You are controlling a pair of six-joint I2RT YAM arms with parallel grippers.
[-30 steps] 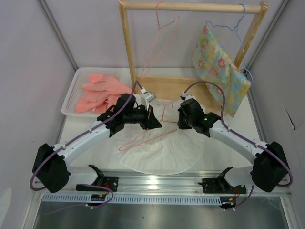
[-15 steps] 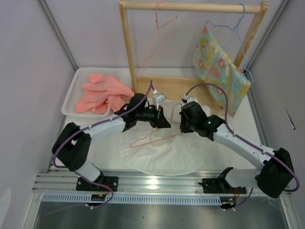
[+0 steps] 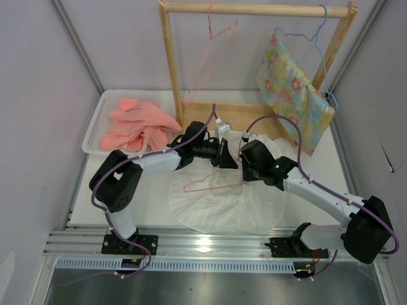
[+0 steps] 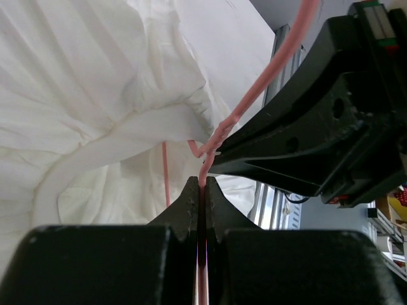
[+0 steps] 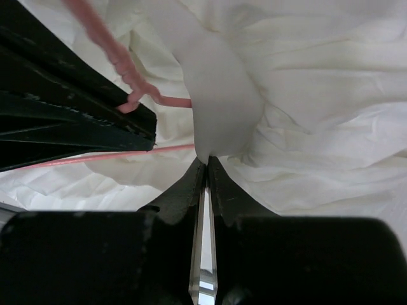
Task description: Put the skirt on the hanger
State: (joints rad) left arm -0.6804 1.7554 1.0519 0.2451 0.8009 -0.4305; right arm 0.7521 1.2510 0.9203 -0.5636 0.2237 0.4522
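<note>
The white skirt (image 3: 222, 204) lies spread on the table in front of the arms, its gathered waist raised toward the back. A pink wire hanger (image 3: 211, 184) lies across the skirt. My left gripper (image 3: 229, 157) is shut on the hanger's wire near its twisted neck; in the left wrist view the gripper (image 4: 202, 183) pinches the pink wire (image 4: 254, 95) over the skirt (image 4: 82, 95). My right gripper (image 3: 244, 157) is shut on the skirt's waistband; the right wrist view shows the gripper (image 5: 206, 161) holding the white band (image 5: 219, 95), with the hanger wire (image 5: 95, 156) beside it.
A white tray (image 3: 94, 127) of salmon-pink clothes (image 3: 137, 124) stands at the back left. A wooden rack (image 3: 254, 9) stands behind, with another pink hanger (image 3: 213, 51) and a blue hanger (image 3: 318, 38) carrying yellow floral cloth (image 3: 292, 86). The two grippers are nearly touching.
My left arm has swung to the right, carrying the hanger rightward over the skirt. The skirt has slid right, and the grippers have come closer together.
</note>
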